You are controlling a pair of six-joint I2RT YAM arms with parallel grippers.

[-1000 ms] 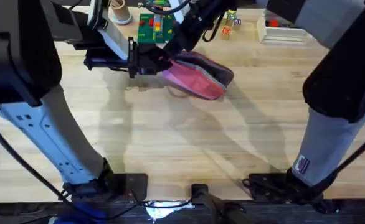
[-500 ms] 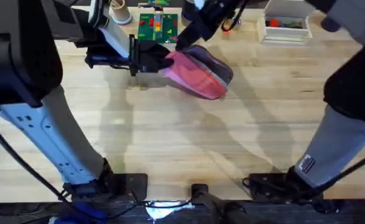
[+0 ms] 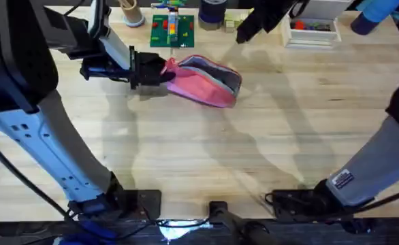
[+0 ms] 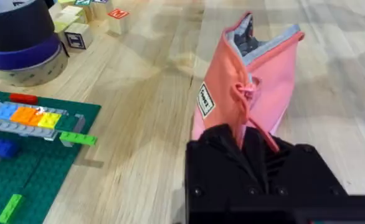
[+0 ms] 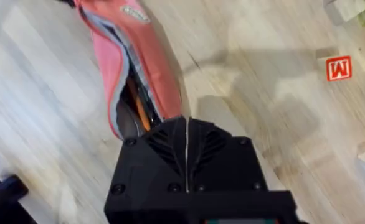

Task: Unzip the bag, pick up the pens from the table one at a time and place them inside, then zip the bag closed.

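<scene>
Pale wooden planks of the table point(image 3: 254, 150) carry one pink bag point(image 3: 203, 80), lying just in front of a green brick plate point(image 3: 171, 30) with a roll of tape point(image 4: 20, 34) and a few lettered blocks point(image 4: 76, 38) farther back. The left gripper point(image 3: 160, 70) has its fingers pinched together on the near end of the bag, seemingly on the fabric tab beside the seam, holding it steady. The right gripper point(image 3: 244, 33) is up off the bag near the back of the table, and from its own camera the two fingers look pressed flat against each other with nothing between them. The zipper is open along most of the bag's length, its grey lining showing. One orange pen point(image 5: 142, 111) can be made out inside the mouth; a second may lie beside it, but the dark interior makes that hard to confirm. No pen lies loose on the bare wood that is visible, so loading looks finished or nearly so. What remains, by my reading, is drawing the zipper closed while the left side keeps its hold.
</scene>
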